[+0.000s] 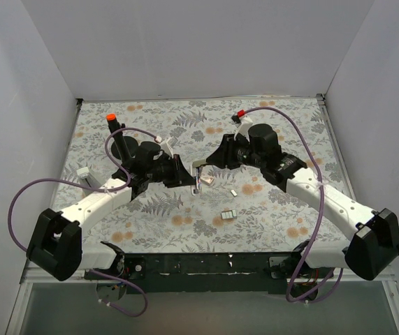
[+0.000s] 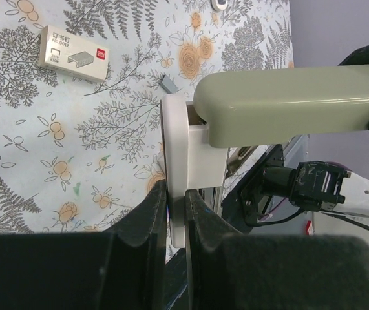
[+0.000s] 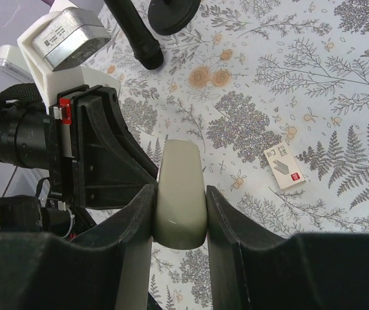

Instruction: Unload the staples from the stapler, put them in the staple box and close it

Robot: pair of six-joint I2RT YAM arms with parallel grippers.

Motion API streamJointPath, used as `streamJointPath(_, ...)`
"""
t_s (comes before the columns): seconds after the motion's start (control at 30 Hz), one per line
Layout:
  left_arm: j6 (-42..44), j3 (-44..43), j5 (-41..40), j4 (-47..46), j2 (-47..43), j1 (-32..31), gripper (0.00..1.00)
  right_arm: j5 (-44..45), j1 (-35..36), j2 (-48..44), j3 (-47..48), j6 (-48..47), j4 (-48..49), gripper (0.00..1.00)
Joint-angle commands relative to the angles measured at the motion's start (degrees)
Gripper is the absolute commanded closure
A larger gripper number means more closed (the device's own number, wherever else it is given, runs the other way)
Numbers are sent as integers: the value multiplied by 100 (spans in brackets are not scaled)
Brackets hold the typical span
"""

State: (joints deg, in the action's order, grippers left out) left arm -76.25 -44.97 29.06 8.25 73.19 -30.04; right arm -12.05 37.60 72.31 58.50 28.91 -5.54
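Top view: left gripper (image 1: 188,177) and right gripper (image 1: 213,158) meet mid-table on the stapler (image 1: 197,180); staples (image 1: 229,215) lie loose on the table (image 1: 150,223).
Left wrist: fingers (image 2: 150,213) clamp the stapler's white base (image 2: 175,161), raised above the table.
Right wrist: fingers (image 3: 226,213) pinch the stapler's beige top (image 3: 179,174); staple box (image 3: 285,166) lies beyond.

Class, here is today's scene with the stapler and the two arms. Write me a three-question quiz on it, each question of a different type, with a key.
1. True or false: the stapler lies flat on the table.
2. Which pincer clamps the stapler's beige top? A. left B. right C. neither
3. Fill in: the loose staples lie on the ____.
Key: 1 false: the left pincer and right pincer hold it above the table. 2 B. 3 table.
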Motion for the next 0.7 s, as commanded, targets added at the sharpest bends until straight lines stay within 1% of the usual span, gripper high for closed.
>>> streamJointPath(0.0,259,-38,960,467,11,7,100,571,-245,169,118,-842,712,72)
streamJointPath(0.07,286,-82,1145,563,108,7,100,608,-245,204,48,-939,887,68)
streamJointPath(0.2,242,-117,1566,599,205,7,100,477,-245,336,-250,-1193,1309,64)
streamJointPath(0.3,163,-178,1752,555,161,7,100,432,-245,371,-488,-1352,1695,59)
streamJointPath(0.37,145,-205,1779,572,108,7,100,423,-245,380,-559,-1431,1767,57)
streamJointPath(0.47,180,-249,1893,633,108,7,100,406,-245,424,-506,-1519,1802,54)
streamJointPath(0.67,321,-240,2069,695,108,7,100,265,-245,599,-436,-1607,1952,52)
